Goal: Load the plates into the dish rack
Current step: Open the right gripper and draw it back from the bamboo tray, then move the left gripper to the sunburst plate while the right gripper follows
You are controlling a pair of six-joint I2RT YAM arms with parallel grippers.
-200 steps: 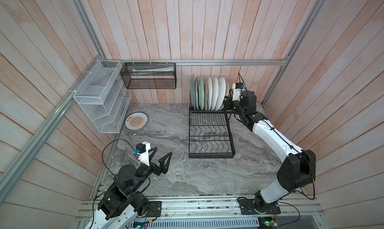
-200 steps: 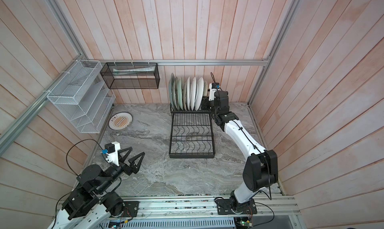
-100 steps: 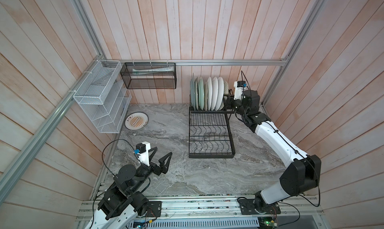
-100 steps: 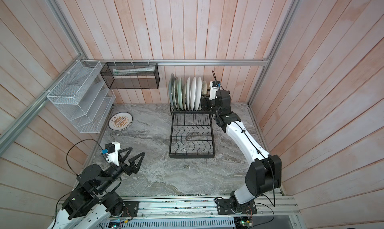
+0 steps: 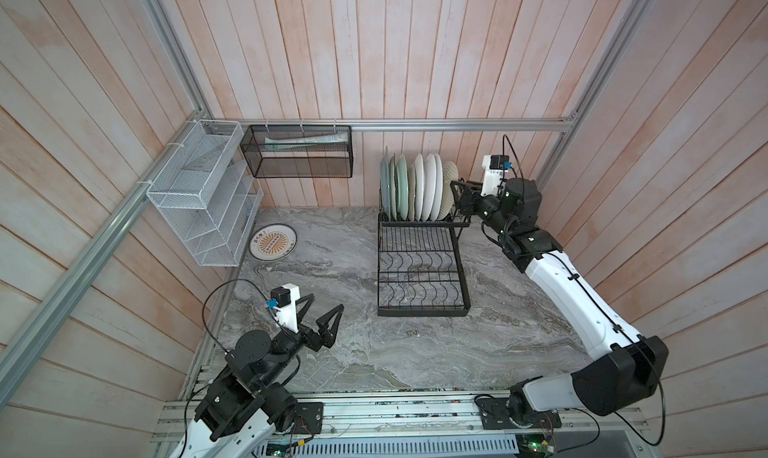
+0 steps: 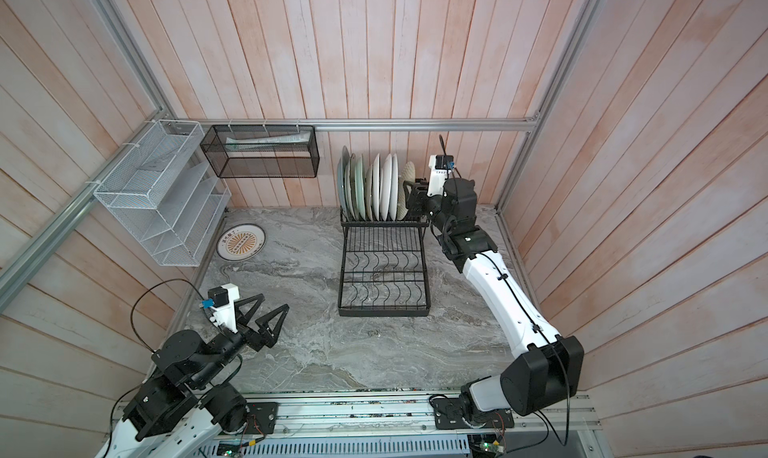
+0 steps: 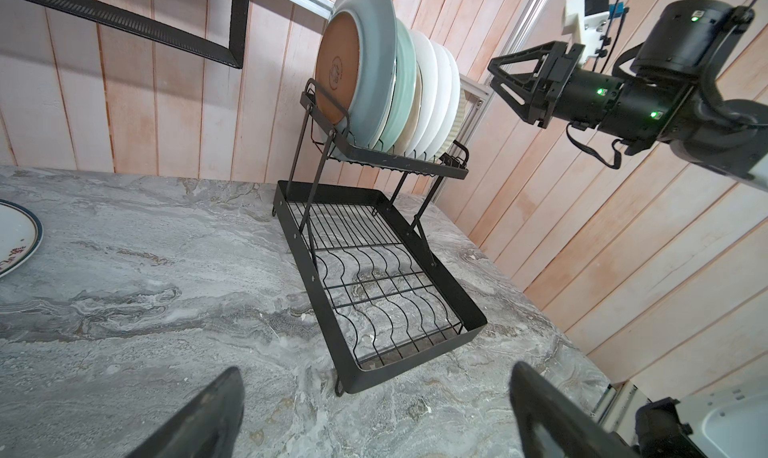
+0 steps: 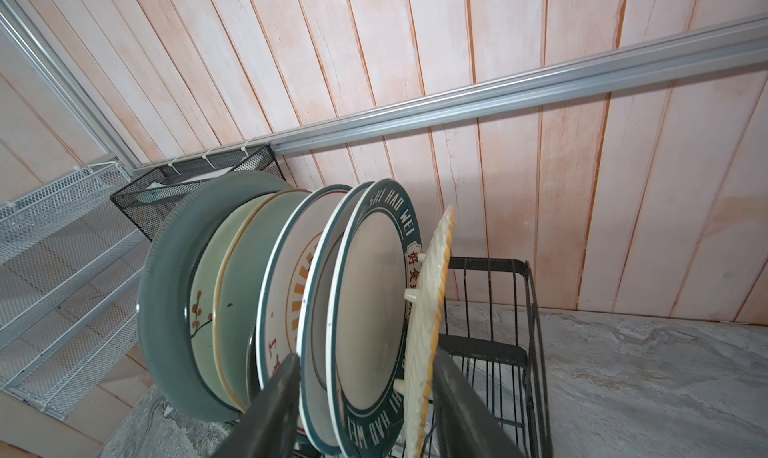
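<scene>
**Counts.** One dish rack (image 5: 422, 313) of black wire with two tiers, set far on the marbled surface (image 5: 332, 352), right of centre. Eight plates (image 8: 249, 310) on edge in its upper tier, as counted in the right wrist view. From left to right:
- one grey-teal;
- one pale green with berries;
- a second pale green;
- one smaller, mostly hidden;
- one white with orange rays;
- two teal-rimmed;
- one yellow ribbed plate (image 8: 427, 323) at the right end.

One more, a sunburst plate (image 5: 273, 243), flat on the surface at far left, just beside one white mesh organizer (image 5: 199, 198). One black mesh basket (image 5: 299, 156) on the far wall. Two tools.

**Hidden or unclear.**
- Racked plates overlapped almost edge to edge in both top views, so hard to count there.
- Lettering on the sunburst plate too small to read.
- Same plate cut off by the frame edge in the left wrist view.
- Fingers of the left tool, save the tips, cut off there too.

**Tools.**
- Left tool (image 5: 325, 303) — jaws spread wide, nothing between them, above the near left of the surface, well apart from the rack.
- Right tool (image 5: 457, 196) — jaws partly parted and holding nothing, level with the upper tier, just right of the ribbed plate. Strip of wall visible between tool and plate in the left wrist view.
</scene>
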